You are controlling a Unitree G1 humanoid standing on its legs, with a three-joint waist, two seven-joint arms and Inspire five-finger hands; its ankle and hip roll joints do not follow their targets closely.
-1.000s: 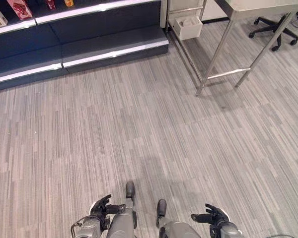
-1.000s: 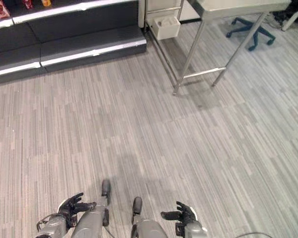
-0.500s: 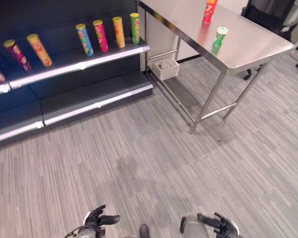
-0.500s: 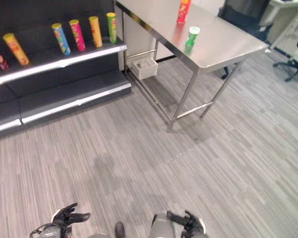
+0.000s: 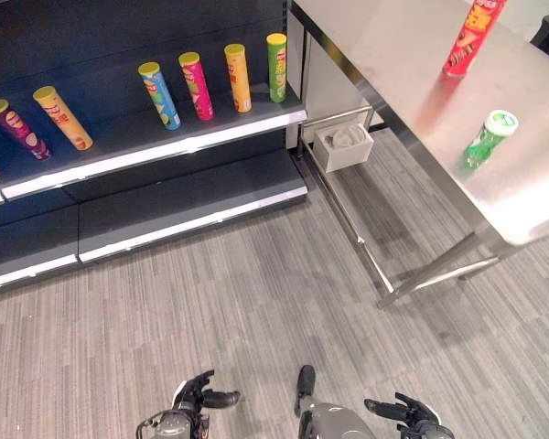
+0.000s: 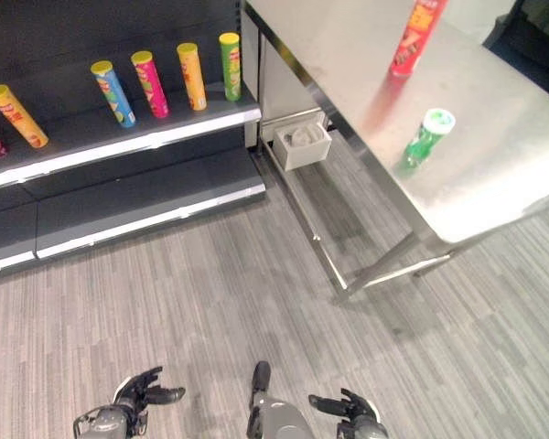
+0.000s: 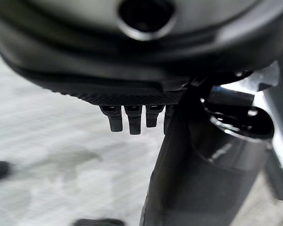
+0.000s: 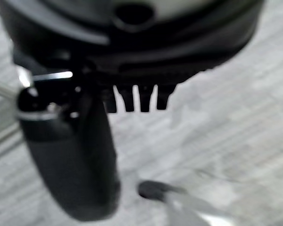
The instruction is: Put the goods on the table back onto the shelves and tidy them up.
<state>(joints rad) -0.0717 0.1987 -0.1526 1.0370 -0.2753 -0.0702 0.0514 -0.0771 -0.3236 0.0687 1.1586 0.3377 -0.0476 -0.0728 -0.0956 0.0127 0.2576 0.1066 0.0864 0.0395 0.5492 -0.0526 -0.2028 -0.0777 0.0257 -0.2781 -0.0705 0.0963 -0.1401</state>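
Left eye view: a red can point(image 5: 465, 40) and a green can point(image 5: 483, 141) are seen upright on the table point(image 5: 412, 64); both hands, left point(image 5: 199, 401) and right point(image 5: 404, 413), are held low, fingers relaxed, empty.

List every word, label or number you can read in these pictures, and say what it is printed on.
None can be read.
Red can and green can on the steel table: print too small and blurred.
Cans on the shelf, such as the blue can and pink can: the same.
White bin: no print seen.
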